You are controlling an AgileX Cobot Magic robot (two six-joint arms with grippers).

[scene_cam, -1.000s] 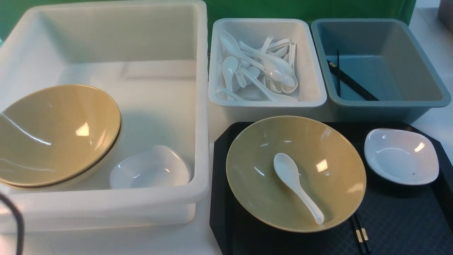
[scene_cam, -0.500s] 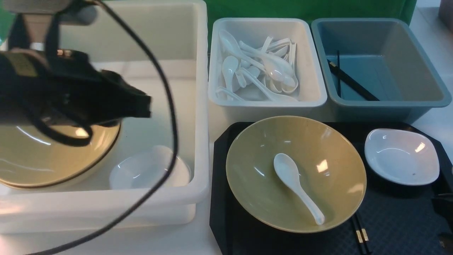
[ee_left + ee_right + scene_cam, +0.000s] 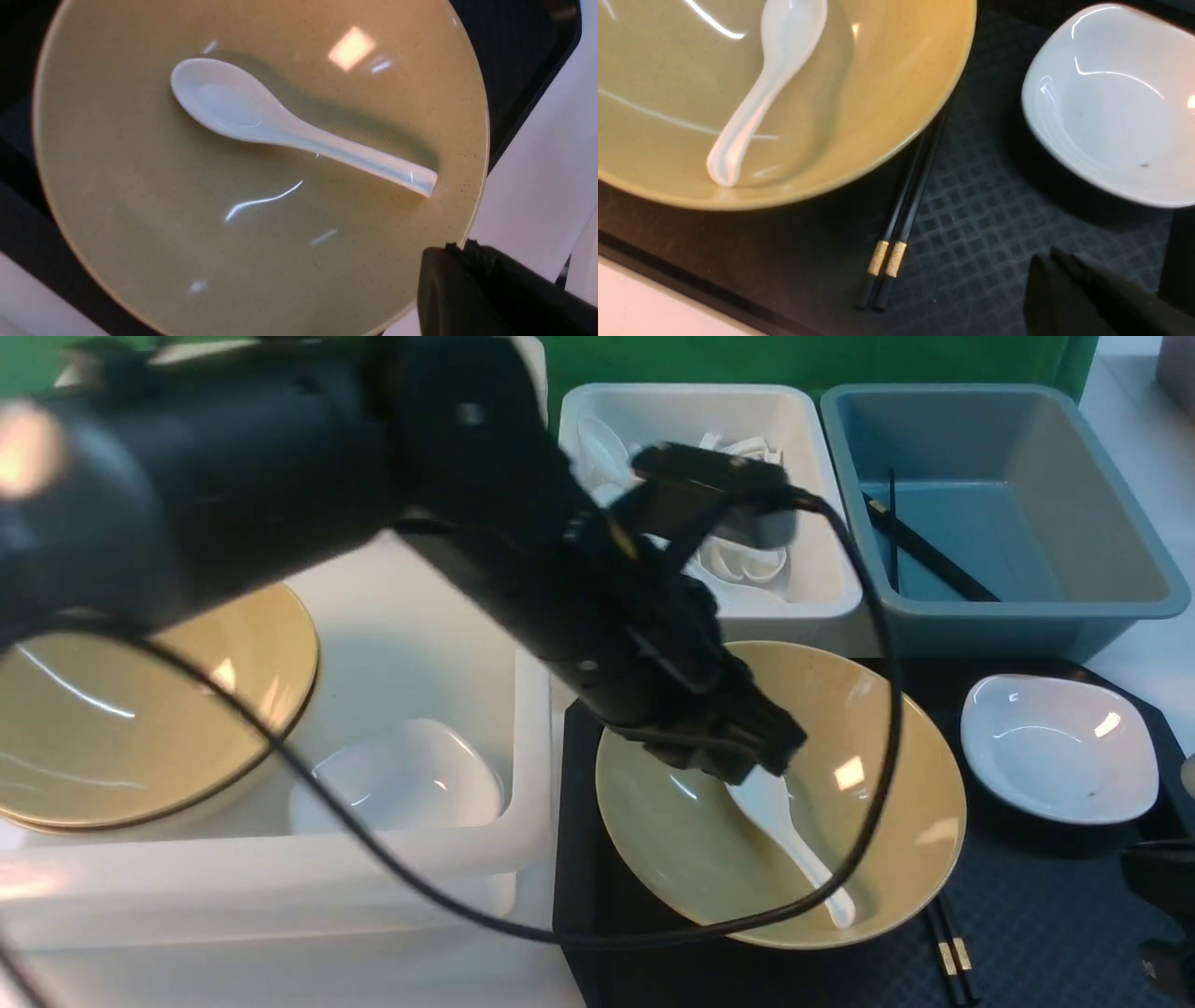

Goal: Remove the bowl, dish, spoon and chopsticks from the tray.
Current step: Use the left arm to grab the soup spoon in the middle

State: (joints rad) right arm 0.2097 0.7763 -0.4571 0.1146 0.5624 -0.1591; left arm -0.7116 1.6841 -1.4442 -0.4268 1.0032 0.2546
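The tan bowl (image 3: 868, 821) sits on the left half of the black tray (image 3: 1046, 915). The white spoon (image 3: 794, 845) lies inside it, handle toward me. My left gripper (image 3: 766, 756) hangs shut and empty high above the bowl and spoon. In the left wrist view its tip (image 3: 460, 245) shows at the rim of the bowl (image 3: 187, 233), apart from the spoon (image 3: 280, 130). The white dish (image 3: 1060, 747) rests at the tray's far right. The black chopsticks (image 3: 906, 200) lie partly under the bowl's rim. My right gripper (image 3: 1057, 259) is shut and empty over bare tray, between chopsticks and dish (image 3: 1115, 107).
A big white tub (image 3: 448, 859) on the left holds stacked tan bowls (image 3: 140, 728) and a white dish (image 3: 401, 784). Behind the tray stand a small white tub (image 3: 822, 588) of spoons and a grey-blue tub (image 3: 1027, 607) with black chopsticks (image 3: 924, 555).
My left arm has swung right from over the big tub to above the bowl and spoon. My right gripper has edged in at the tray's near right corner.
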